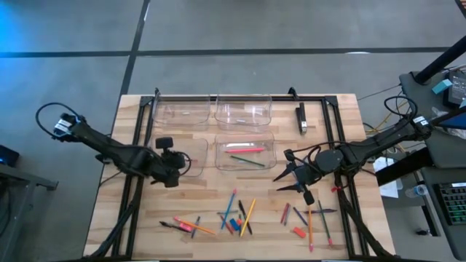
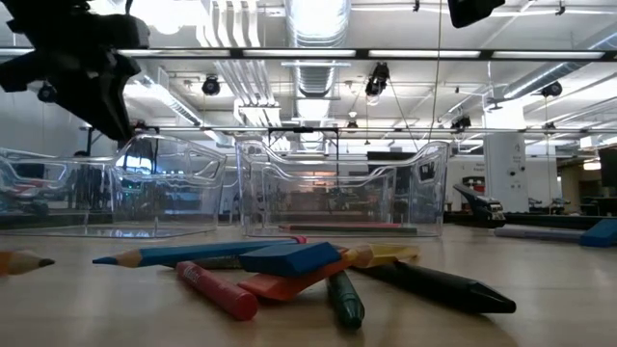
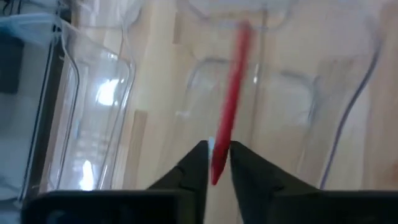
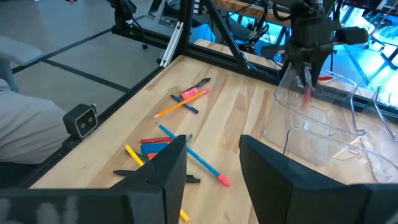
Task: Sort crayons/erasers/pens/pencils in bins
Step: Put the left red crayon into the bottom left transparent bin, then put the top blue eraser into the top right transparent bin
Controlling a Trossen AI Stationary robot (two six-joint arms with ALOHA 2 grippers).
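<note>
My left gripper point(image 1: 175, 169) hangs over the near-left clear bin point(image 1: 191, 156) with a red crayon point(image 3: 231, 93) between its fingers. In the right wrist view the crayon point(image 4: 306, 93) points down from the left gripper point(image 4: 308, 70) over that bin point(image 4: 323, 127). My right gripper point(image 1: 281, 183) waits open above the table, to the right of the near-middle bin point(image 1: 244, 140), which holds pencils point(image 1: 247, 157) lying flat on its floor. Loose pencils, pens, crayons and erasers point(image 1: 234, 215) lie along the near side of the table. My left gripper pinches the red crayon by its upper end point(image 3: 217, 163) between the two fingertips point(image 3: 200, 155). The fingers slant down from above, roughly in line with the crayon. The crayon hangs below them, clear of the bin's floor, its free end point(image 3: 244, 31) toward the bin.
Two more clear bins point(image 1: 178, 113) point(image 1: 244, 109) stand in the far row. A black-and-silver bar point(image 1: 301, 118) lies at the far right. A black frame point(image 1: 138, 145) borders the table. More loose sticks lie at the near left point(image 1: 186, 225) and the near right point(image 1: 307, 218).
</note>
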